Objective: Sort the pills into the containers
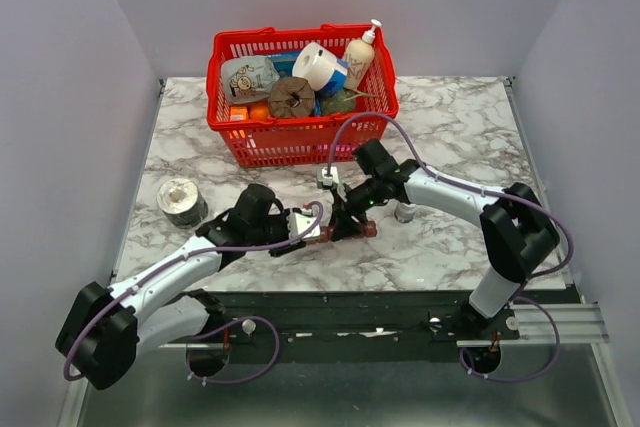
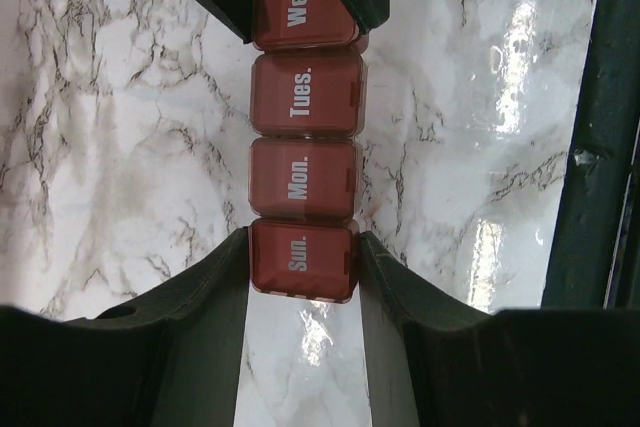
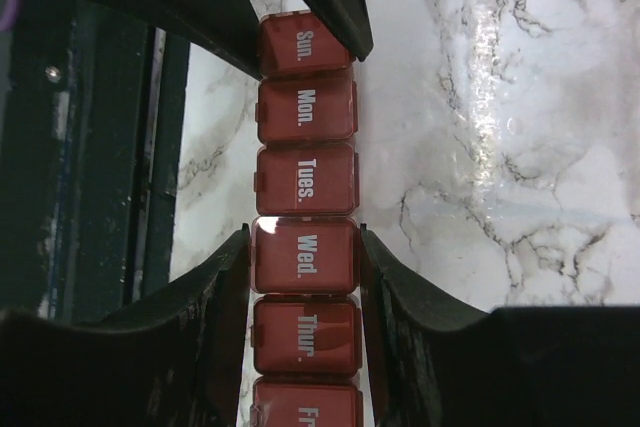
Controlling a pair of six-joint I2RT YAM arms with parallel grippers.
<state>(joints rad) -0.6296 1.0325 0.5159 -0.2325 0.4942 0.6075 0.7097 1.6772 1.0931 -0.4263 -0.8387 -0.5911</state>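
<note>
One strip, the containers [image 2: 305, 107], lies by the middle of the counter's [image 2: 120, 147] near edge; the left end effector [image 2: 302, 252] pinches its Sun. compartment, the right end effector [image 3: 305, 252] pinches Wed., lids closed.

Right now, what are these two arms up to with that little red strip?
They are gripping a weekly pill strip near the front of the marble table. The left fingers clamp the Sun. box at one end; the right fingers close on the Wed. box. Every lid in view is shut, and no pills show. The red basket behind sits untouched.
</note>
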